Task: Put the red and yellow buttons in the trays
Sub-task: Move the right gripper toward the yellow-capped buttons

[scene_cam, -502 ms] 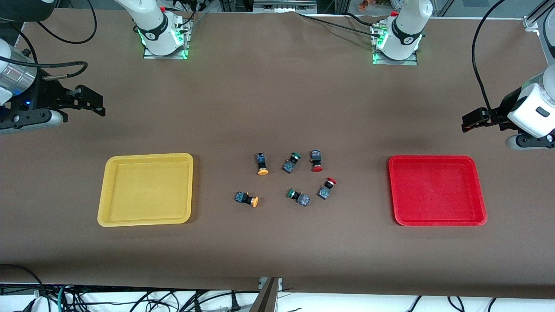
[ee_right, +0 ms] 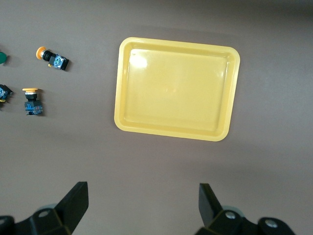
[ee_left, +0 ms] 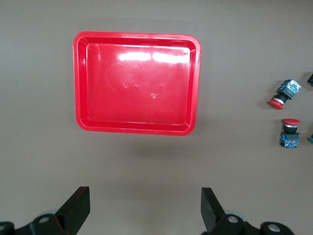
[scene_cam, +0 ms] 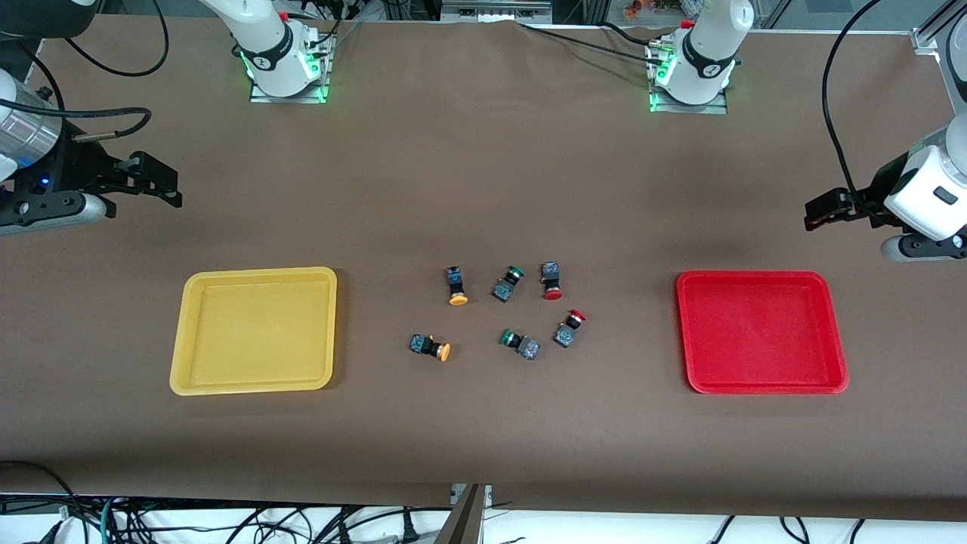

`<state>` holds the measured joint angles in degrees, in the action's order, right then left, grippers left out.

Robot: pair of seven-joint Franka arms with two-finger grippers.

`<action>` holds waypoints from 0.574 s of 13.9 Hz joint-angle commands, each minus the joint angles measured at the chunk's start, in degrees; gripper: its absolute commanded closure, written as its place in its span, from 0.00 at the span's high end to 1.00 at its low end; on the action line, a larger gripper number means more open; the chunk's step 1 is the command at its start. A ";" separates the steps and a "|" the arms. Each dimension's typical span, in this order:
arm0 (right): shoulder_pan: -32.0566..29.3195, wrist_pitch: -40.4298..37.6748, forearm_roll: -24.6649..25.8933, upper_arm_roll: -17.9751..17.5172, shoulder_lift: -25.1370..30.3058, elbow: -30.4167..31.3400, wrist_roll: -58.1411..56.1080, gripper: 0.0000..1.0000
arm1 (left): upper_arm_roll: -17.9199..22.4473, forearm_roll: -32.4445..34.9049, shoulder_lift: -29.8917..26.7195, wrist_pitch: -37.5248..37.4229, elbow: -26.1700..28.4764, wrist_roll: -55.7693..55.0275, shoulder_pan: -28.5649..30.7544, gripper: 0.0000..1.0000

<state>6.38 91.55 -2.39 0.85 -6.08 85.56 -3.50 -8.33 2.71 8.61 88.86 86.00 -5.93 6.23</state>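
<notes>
Left end effector [scene_cam: 820, 212] wide open, empty, over bare desk [scene_cam: 483, 174] near red tray [scene_cam: 761, 332]. Right end effector [scene_cam: 162, 185] wide open, empty, near yellow tray [scene_cam: 254, 330]. Between trays on desk: two red buttons [scene_cam: 551, 280] [scene_cam: 567, 327], two yellow buttons [scene_cam: 455, 286] [scene_cam: 430, 347].

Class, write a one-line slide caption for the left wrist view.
Open left gripper above bare table, red tray empty, two red buttons lying beside it.

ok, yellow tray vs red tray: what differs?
Colour: the yellow tray against the red tray. Place: the yellow tray lies toward the right arm's end of the table, the red tray toward the left arm's end. Both are shallow, rectangular, round-cornered and hold no buttons.
</notes>
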 commanded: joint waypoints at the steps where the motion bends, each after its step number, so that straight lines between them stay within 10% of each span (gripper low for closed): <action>1: -0.23 0.29 -0.68 -0.06 -0.07 -0.56 -0.19 1.00 | -0.20 -0.33 0.70 -0.80 -1.72 1.00 0.27 1.00; 8: 0.12 1.70 1.15 -0.15 -4.11 -0.74 -0.63 1.00 | -0.20 -0.60 0.70 -0.88 -1.72 1.00 0.36 1.00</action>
<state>6.40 92.71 -2.22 0.85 -9.86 85.71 -3.51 -8.33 2.68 8.63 88.86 85.97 -5.93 6.23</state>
